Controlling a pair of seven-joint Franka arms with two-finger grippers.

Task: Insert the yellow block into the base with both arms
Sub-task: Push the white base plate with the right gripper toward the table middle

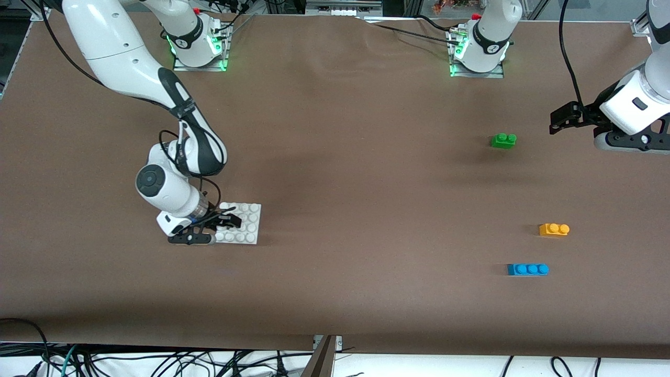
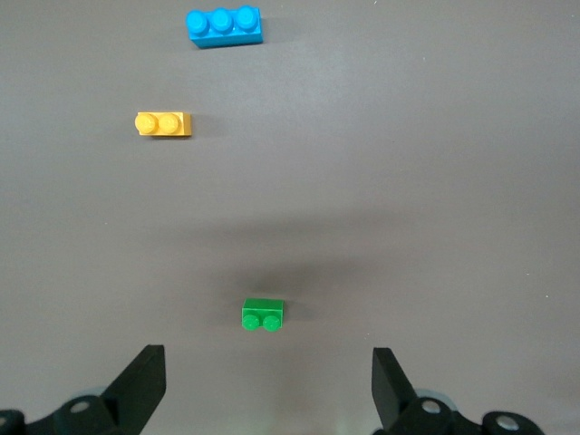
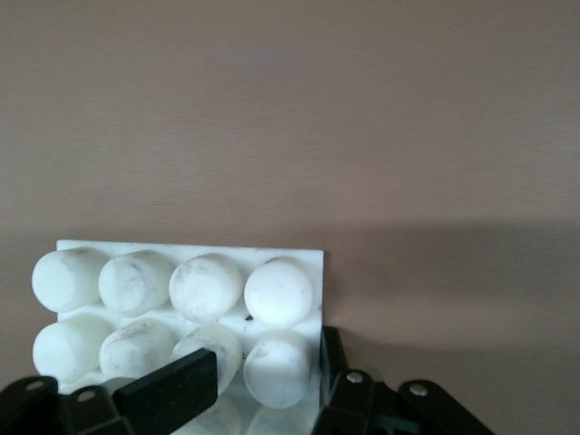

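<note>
The yellow block (image 1: 554, 229) lies on the table toward the left arm's end, between the green brick (image 1: 503, 140) and the blue brick (image 1: 527, 269). It also shows in the left wrist view (image 2: 164, 123). The white studded base (image 1: 250, 226) lies toward the right arm's end. My right gripper (image 1: 230, 216) is down at the base's edge. In the right wrist view it (image 3: 267, 362) is shut on the base (image 3: 272, 256), with one finger among the studs and the other against the plate's outer edge. My left gripper (image 1: 562, 119) hangs open and empty above the table beside the green brick (image 2: 263, 314), with its jaws spread wide (image 2: 269, 390).
The blue three-stud brick (image 2: 224, 25) lies nearest the front camera, just past the yellow block. The brown table cloth (image 1: 366, 183) is bare between the base and the bricks. Cables hang below the table's front edge.
</note>
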